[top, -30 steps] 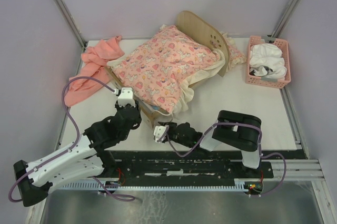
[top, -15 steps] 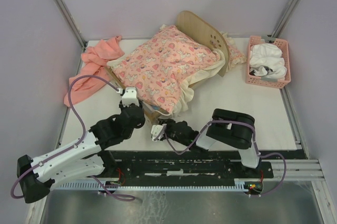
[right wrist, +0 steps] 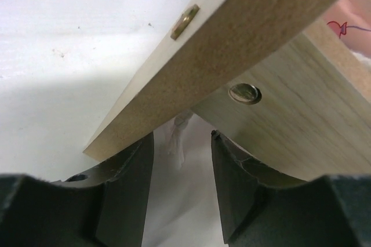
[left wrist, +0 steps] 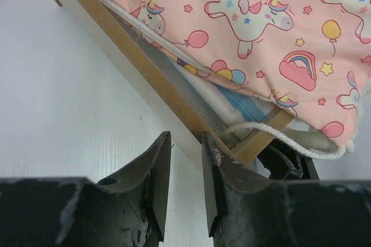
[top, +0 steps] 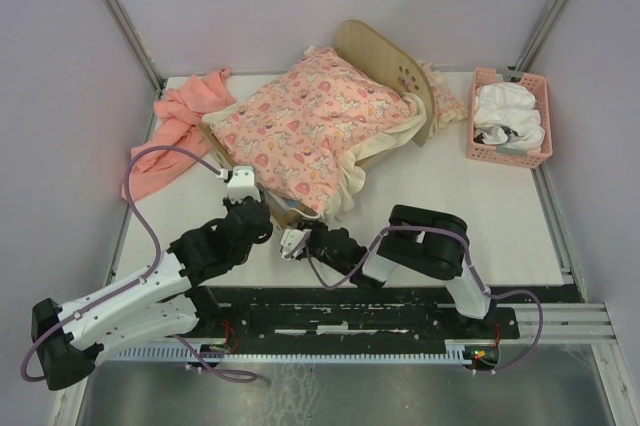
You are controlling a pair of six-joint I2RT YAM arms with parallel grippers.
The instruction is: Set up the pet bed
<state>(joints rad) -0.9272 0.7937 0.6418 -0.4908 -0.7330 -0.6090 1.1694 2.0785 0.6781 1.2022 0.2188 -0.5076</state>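
While the pet bed (top: 386, 58) sits mid-tabletop (top: 470, 216) under a unicorn quilt (top: 310, 121), my left pincer (left wrist: 186, 142) hovers released beside its near rail, and my right pincer (right wrist: 181, 140) is released at its near corner.

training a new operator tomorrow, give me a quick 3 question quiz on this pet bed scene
1. True or false: in the top view, the pink basket stands to the right of the pet bed.
2. What lies on the bed? A) a unicorn-print quilt B) a grey towel C) nothing
3. Which part of the bed do the left gripper and the right gripper both face?

Key: 1 true; 2 A; 3 the near corner of its wooden frame.
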